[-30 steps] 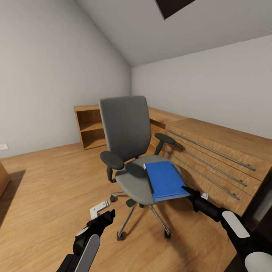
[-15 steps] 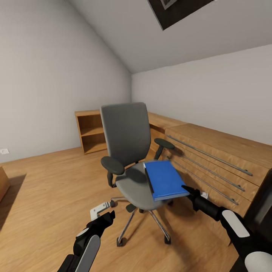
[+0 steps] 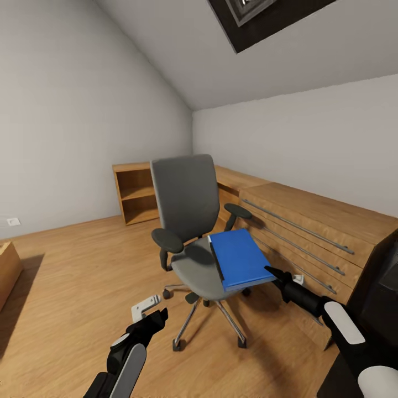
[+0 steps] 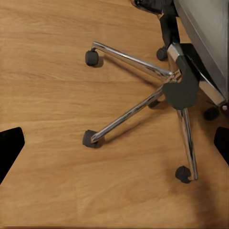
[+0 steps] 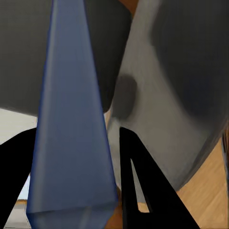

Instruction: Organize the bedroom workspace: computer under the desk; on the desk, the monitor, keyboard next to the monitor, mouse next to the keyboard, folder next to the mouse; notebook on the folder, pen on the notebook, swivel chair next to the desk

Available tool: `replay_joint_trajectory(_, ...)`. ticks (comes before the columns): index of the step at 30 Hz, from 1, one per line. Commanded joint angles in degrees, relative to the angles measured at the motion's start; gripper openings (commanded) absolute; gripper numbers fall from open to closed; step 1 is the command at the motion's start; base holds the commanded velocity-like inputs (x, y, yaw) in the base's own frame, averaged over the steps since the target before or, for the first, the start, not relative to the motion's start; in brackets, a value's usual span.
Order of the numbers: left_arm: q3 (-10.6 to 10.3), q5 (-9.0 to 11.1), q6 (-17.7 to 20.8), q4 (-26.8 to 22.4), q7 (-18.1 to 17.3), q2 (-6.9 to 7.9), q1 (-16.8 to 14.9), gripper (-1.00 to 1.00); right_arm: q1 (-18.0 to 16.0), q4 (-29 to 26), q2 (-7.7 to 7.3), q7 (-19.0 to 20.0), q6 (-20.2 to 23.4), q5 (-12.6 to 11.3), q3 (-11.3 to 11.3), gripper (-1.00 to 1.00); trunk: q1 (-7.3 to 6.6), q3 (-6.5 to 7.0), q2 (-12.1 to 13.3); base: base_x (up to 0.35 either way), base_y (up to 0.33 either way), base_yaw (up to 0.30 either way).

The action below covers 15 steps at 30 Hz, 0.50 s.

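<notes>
The swivel chair (image 3: 185, 199) stands on the wood floor with its grey seat toward me. The blue folder (image 3: 239, 258) is held up over the seat's right part and juts over the front edge. My right gripper (image 3: 275, 275) is at the folder's near corner. In the right wrist view the folder's edge (image 5: 71, 119) runs between the two black fingers (image 5: 140, 186), which press on either side of it, with the grey seat (image 5: 181, 95) behind. My left gripper (image 3: 153, 319) hovers low, left of the chair, open; its wrist view looks at the chrome chair base (image 4: 167, 81).
A wooden cabinet (image 3: 309, 232) with long bar handles runs along the right wall behind the chair. An open wooden shelf unit (image 3: 135, 193) stands in the corner. A black piece of furniture (image 3: 381, 276) cuts in at the right edge. A wooden box (image 3: 8, 271) sits at the far left.
The whole head view has tilted up and shifted a little, so the camera moved. My right gripper stays at the folder's corner, and the left gripper holds its pose.
</notes>
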Motion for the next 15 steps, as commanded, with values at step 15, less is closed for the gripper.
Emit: replay_joint_trajectory(15,-0.02,0.42,0.11,-0.08,0.64,0.02,-0.04,1.00,-0.03,-3.16,0.28,-0.75,-0.10,5.18,0.34,-1.00,-3.32,2.64,6.00,-0.015,0.000,0.000)
